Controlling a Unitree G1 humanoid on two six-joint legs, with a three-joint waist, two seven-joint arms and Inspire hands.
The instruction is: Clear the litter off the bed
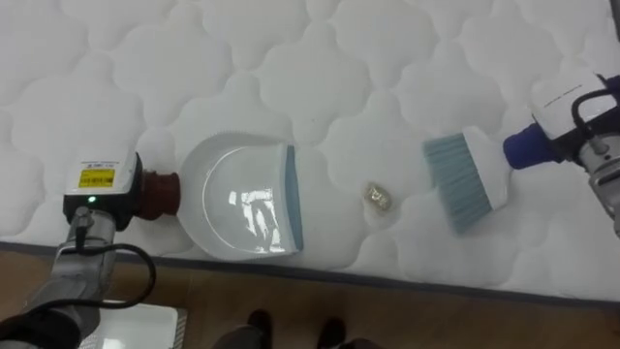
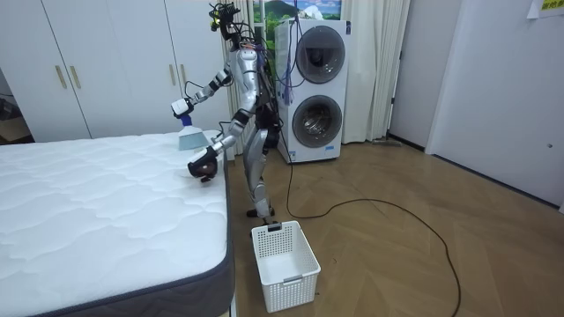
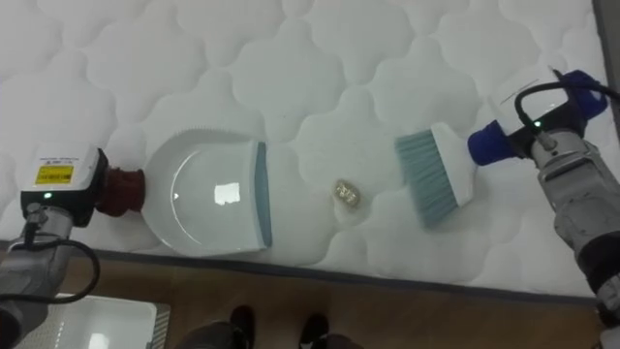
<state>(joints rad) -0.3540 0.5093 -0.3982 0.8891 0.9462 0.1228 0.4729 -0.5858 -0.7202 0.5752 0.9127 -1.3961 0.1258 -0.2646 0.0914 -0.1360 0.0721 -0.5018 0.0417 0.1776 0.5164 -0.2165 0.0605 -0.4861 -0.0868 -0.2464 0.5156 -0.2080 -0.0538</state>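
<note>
The bed (image 1: pixel 387 58) is showing white quilting in a cloud-like pattern. The dustpan (image 1: pixel 242 204) is showing white, with a grey-blue lip and dark red handle. The brush (image 1: pixel 465 179) is showing pale blue bristles and a deep blue handle. The scrap (image 1: pixel 378 197) is glinting gold.

Home, bedroom with laundry corner. Bed (image 2: pixel 106 202) at left, bare white quilted mattress on dark base. White wardrobe (image 2: pixel 97 62) along far wall behind bed, tall doors with brass handles. Two front-loading washing machines (image 2: pixel 315 92) stacked at far centre, pale curtain (image 2: pixel 381 62) just right of them. Wood floor (image 2: pixel 423 255) throughout. White slatted laundry basket (image 2: pixel 295 283) on floor near bed's near corner. White panelled wall (image 2: pixel 511 88) at right.
</note>
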